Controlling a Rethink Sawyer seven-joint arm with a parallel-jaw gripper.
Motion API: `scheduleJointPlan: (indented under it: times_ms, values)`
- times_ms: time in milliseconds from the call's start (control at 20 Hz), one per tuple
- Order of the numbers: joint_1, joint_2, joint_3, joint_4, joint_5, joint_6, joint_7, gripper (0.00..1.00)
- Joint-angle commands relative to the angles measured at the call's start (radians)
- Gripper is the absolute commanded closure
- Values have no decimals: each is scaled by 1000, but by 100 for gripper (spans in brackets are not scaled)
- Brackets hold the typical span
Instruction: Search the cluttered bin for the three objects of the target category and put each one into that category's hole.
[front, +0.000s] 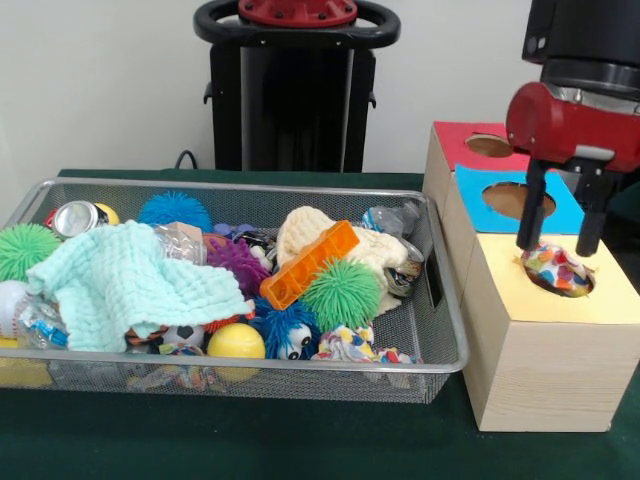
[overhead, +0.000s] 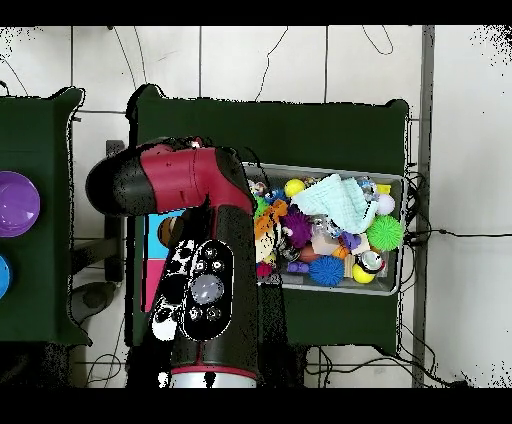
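Observation:
My gripper (front: 556, 248) hangs over the yellow-topped end of the wooden box (front: 540, 370), fingers spread, one on each side of the yellow hole (front: 580, 288). A soft beanbag in a multicoloured print (front: 556, 268) sits in that hole just under the fingertips, and the fingers do not press on it. A similar printed beanbag (front: 350, 346) lies at the front of the wire bin (front: 445, 300), below a green spiky ball (front: 342, 294). In the overhead view the arm (overhead: 205, 270) hides the gripper and most of the box.
The box also has a blue section with a hole (front: 510, 198) and a red section with a hole (front: 488, 145). In the bin lie a mint cloth (front: 130, 285), an orange bar (front: 308, 264), a yellow ball (front: 236, 342), a can (front: 76, 217) and several spiky balls.

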Motion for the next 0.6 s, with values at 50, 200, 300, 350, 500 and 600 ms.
scheduleJointPlan:
  times_ms: [50, 200, 300, 350, 500, 600]
  values:
    - [-23, 24, -28, -10, 17, 181, 165, 0]
    - [-65, 28, 34, -19, 51, 274, 110, 0]
    - [-95, 31, 86, 7, 81, 275, 88, 0]
    - [-107, 36, 105, 12, 95, 270, 84, 0]
    - [-146, 75, 157, -11, 134, 259, 76, 0]
    - [-161, 101, 177, -38, 135, 273, 46, 0]
